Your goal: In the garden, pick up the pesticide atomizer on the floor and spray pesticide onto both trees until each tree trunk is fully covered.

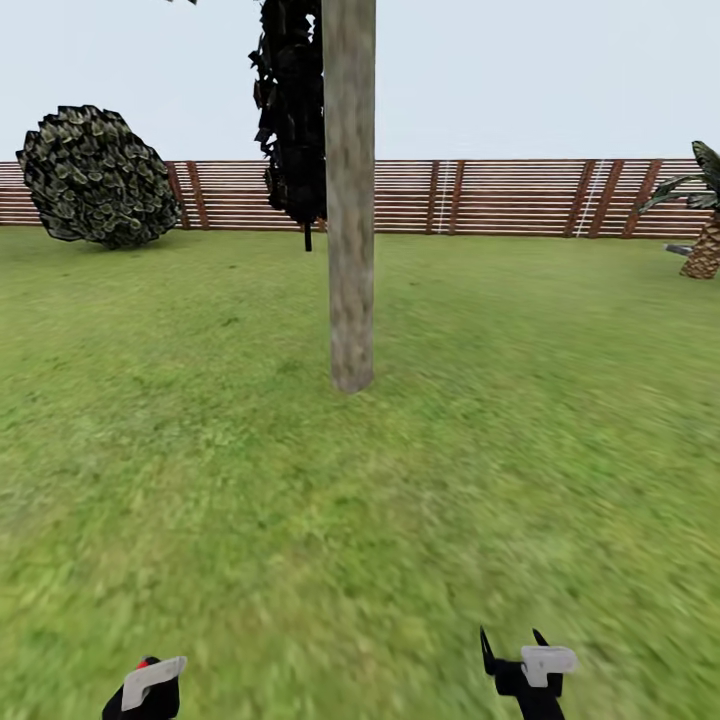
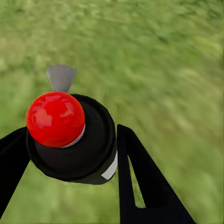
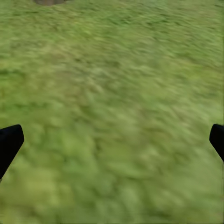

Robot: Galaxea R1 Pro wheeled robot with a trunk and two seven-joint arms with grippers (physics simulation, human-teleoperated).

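Observation:
A pale grey-beige mottled tree trunk [image 1: 350, 200] rises from the lawn [image 1: 500, 420] straight ahead, a few steps off; its crown is cut off by the top of the head view. The pesticide atomizer [image 2: 74, 140], a dark body with a round red cap and a grey nozzle, sits between the black fingers of my left gripper [image 2: 70, 144], which is shut on it. Low at the left of the head view, my left gripper [image 1: 150, 688] shows a speck of the red cap. My right gripper [image 1: 512, 645] hangs open over grass, with nothing between its spread fingertips [image 3: 9, 142].
A black cone-shaped tree [image 1: 295, 110] stands just behind the trunk. A round shrub [image 1: 95, 178] sits at the far left, and a short palm [image 1: 705, 235] at the far right. The brown slat fence [image 1: 480, 195] closes the back.

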